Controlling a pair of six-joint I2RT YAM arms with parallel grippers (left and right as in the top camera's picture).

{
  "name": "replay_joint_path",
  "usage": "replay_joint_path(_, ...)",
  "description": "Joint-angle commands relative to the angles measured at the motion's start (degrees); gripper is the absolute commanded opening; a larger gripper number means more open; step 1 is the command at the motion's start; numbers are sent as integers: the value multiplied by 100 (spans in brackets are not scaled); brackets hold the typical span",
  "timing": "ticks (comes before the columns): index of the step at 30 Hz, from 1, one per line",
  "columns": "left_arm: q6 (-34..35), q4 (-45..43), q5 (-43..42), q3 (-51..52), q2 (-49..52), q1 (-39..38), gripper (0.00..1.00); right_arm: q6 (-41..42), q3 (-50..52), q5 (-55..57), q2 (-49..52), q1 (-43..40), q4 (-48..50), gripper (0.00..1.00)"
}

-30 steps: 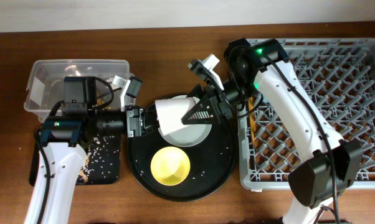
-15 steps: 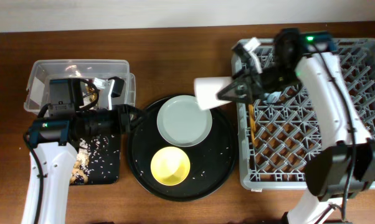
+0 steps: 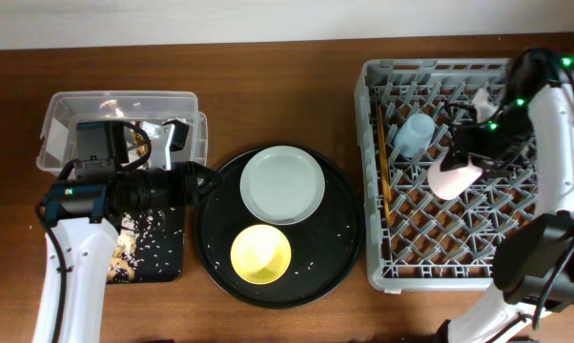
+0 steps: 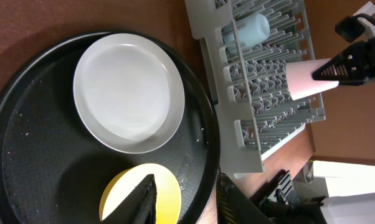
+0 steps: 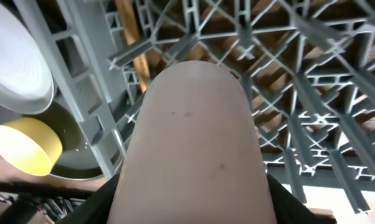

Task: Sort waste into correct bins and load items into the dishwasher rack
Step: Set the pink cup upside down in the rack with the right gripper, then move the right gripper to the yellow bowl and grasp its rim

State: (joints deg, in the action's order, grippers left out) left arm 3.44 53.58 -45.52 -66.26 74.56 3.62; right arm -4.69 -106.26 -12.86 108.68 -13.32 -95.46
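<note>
Right tool (image 3: 475, 151) clamps pink cup (image 3: 453, 177) over rack (image 3: 459, 259).

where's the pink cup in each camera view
Overhead: the pale pink plastic cup is right of centre, over the square grey plastic dishwasher rack.
Left wrist: upper right, above the rack's far side.
Right wrist: it fills the centre, with the rack's grid behind it.
Shared landmark: the rack, visible in all three.

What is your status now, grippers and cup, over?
Right gripper shut on pink cup, held over dishwasher rack. Left gripper open, empty, at edge of round black tray. Light-blue cup lies in rack nearby; path looks clear.
</note>
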Motion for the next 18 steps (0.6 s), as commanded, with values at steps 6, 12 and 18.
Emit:
replay_joint_path(6,-52,186,254,-13,0,15,31,586,675,778,-160,807,120,44)
replay_joint_path(12,-50,190,251,-13,-2,15,31,584,1034,778,-160,807,487,63)
replay_joint_path(18,-50,227,249,-13,-2,15,31,562,1034,778,-160,807,518,79)
